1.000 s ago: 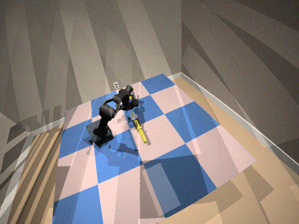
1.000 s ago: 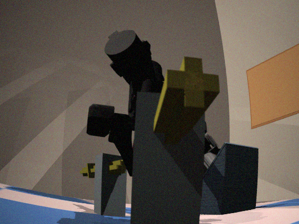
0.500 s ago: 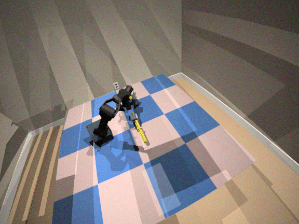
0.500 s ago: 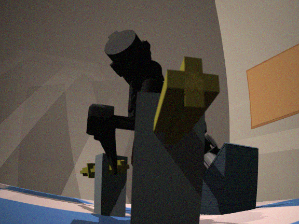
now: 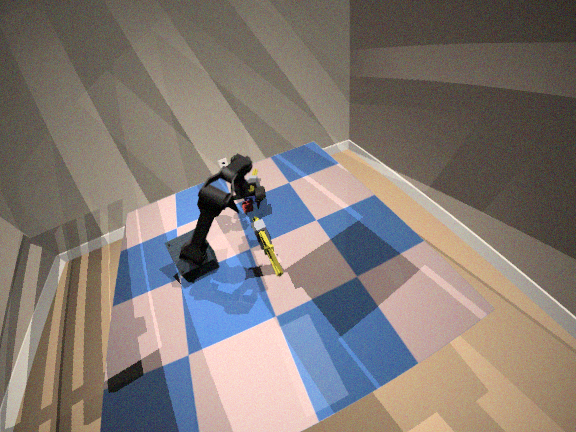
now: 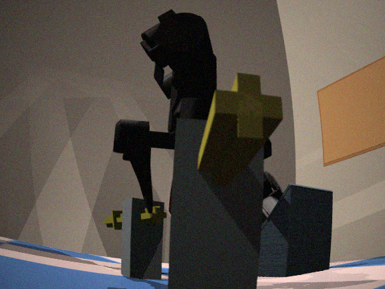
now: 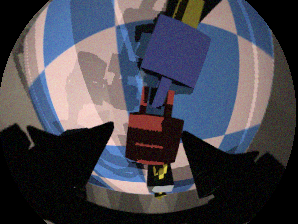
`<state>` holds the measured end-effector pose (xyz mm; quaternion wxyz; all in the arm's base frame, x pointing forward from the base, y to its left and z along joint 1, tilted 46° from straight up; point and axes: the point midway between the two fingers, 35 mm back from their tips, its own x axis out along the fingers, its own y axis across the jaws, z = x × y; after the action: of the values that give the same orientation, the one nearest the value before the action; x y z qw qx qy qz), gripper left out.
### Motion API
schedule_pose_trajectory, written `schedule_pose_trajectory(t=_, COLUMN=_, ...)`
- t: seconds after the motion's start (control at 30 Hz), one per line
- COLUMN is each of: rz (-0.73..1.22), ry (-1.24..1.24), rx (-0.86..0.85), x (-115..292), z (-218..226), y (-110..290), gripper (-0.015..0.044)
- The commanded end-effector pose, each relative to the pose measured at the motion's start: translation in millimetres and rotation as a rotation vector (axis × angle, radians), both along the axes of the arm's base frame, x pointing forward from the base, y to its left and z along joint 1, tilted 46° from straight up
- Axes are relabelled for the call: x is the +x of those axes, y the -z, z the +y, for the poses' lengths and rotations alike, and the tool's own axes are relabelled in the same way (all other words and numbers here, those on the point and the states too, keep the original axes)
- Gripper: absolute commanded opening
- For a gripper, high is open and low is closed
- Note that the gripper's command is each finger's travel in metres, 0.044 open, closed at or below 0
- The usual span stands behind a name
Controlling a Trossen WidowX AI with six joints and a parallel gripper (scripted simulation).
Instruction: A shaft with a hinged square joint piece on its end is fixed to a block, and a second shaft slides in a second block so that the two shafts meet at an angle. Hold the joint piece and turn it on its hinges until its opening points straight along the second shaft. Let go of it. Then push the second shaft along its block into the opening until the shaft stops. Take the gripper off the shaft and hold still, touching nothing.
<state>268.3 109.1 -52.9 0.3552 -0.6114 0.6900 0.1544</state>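
Note:
In the wrist view the red square joint piece (image 7: 154,139) sits between my two dark fingers, linked to a blue piece (image 7: 176,50) beyond it. My gripper (image 7: 148,129) (image 5: 251,196) is open, its fingers standing wide on either side of the red piece without gripping it. A yellow shaft (image 7: 193,4) shows past the blue piece, and another yellow bit (image 7: 160,181) shows below the red one. In the top view the red joint piece (image 5: 247,205) lies under the gripper, and the long yellow shaft (image 5: 271,256) runs toward the front through a grey block (image 5: 260,225).
In the exterior view a tall grey block (image 6: 214,217) carrying the cross-shaped yellow shaft end (image 6: 248,107) fills the foreground. A smaller grey block (image 6: 142,241) stands behind it. The arm's dark base (image 5: 192,262) stands left of the shafts on the checkered mat (image 5: 250,370).

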Motion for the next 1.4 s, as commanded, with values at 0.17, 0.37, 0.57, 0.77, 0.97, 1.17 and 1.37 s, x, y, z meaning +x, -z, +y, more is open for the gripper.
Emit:
schedule_pose_trajectory(t=0.17, rz=0.013, ry=0.012, rx=-0.157, x=0.5, z=7.2, y=-7.5, gripper=0.0440)
schedule_pose_trajectory(t=0.37, rz=0.009, ry=0.013, rx=-0.147, x=0.3, z=9.1, y=-8.5, gripper=0.0440)
schedule_pose_trajectory(t=0.57, rz=-0.137, ry=0.108, rx=-0.096, x=2.5, z=30.2, y=-27.9, gripper=0.0440)
schedule_pose_trajectory(t=0.77, rz=-0.292, ry=0.222, rx=-0.033, x=2.1, z=53.0, y=-51.3, gripper=0.0440)
schedule_pose_trajectory(t=0.97, rz=-0.435, ry=0.343, rx=0.034, x=-1.4, z=74.3, y=-76.1, gripper=0.0440)
schedule_pose_trajectory(t=1.17, rz=-0.567, ry=0.472, rx=0.104, x=-7.9, z=93.8, y=-102.1, gripper=0.0440)
schedule_pose_trajectory(t=1.37, rz=-0.600, ry=0.508, rx=0.121, x=-9.9, z=97.4, y=-108.7, gripper=0.0440)
